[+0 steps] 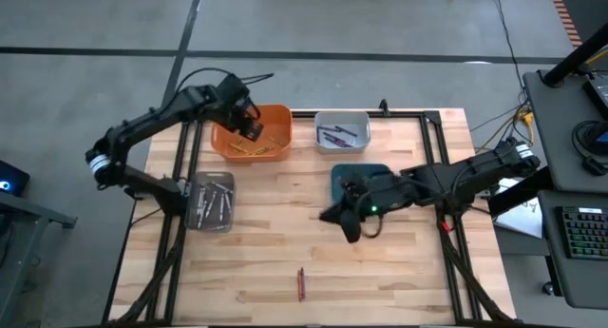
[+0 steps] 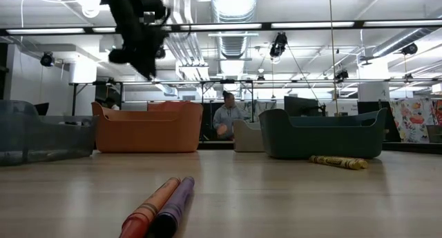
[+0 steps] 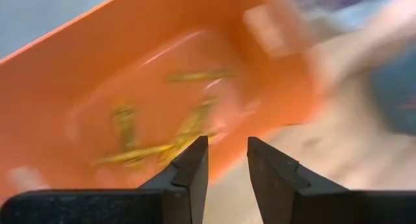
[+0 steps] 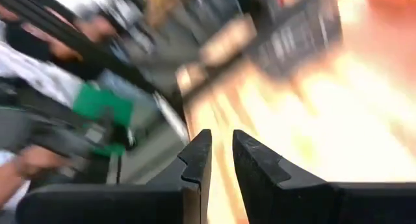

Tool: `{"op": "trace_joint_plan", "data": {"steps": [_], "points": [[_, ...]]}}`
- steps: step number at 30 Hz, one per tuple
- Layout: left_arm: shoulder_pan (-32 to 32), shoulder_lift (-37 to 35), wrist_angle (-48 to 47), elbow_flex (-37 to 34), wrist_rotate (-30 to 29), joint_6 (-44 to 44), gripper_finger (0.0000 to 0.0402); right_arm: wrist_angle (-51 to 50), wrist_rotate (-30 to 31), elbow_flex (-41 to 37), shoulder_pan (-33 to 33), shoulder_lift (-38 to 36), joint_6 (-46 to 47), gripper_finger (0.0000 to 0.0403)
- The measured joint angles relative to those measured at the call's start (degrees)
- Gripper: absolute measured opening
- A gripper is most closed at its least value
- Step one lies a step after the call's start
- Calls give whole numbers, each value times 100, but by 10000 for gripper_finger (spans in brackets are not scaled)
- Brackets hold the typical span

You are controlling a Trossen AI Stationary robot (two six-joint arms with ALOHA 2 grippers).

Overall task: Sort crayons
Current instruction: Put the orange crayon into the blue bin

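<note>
Wooden slats of the desk [image 1: 399, 271] carry four bins: an orange bin [image 1: 255, 134] far left holding yellow crayons [image 1: 249, 149], a grey bin [image 1: 342, 130] with purple crayons [image 1: 334, 134], a clear bin [image 1: 211, 201] of grey ones, and a dark teal bin [image 1: 353, 176]. Above the orange bin hangs the left gripper [image 3: 226, 160], fingers apart and empty. Near the teal bin sits the right gripper [image 4: 221, 154], fingers slightly apart with nothing visible between them; a red and purple crayon pair [image 1: 300, 282] lies at the near edge.

The left claw [image 3: 227, 165] hangs over an orange bin [image 3: 130, 68], fingers parted and empty. Yellow crayons [image 3: 162, 146] lie inside, at the claw's eleven o'clock.
</note>
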Motion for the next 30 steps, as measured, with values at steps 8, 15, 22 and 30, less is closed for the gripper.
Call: {"op": "trace_joint_plan", "data": {"steps": [8,15,22,30], "points": [[-2221,-913,1305,-2,-875,-1132,88,-2818,-933,-128,311,219,1938,59],[-4292,-1054,2470,-7,-2965,-1459,87,-3541,-897,-891,249,233,2904,59],[-5514,-844,3189,-7,-4462,-1475,87,-3276,-907,-1698,59,290,3308,59],[-5686,-766,3206,-7,-4599,-1758,87,-2692,-916,-2138,46,484,3323,59]]}}
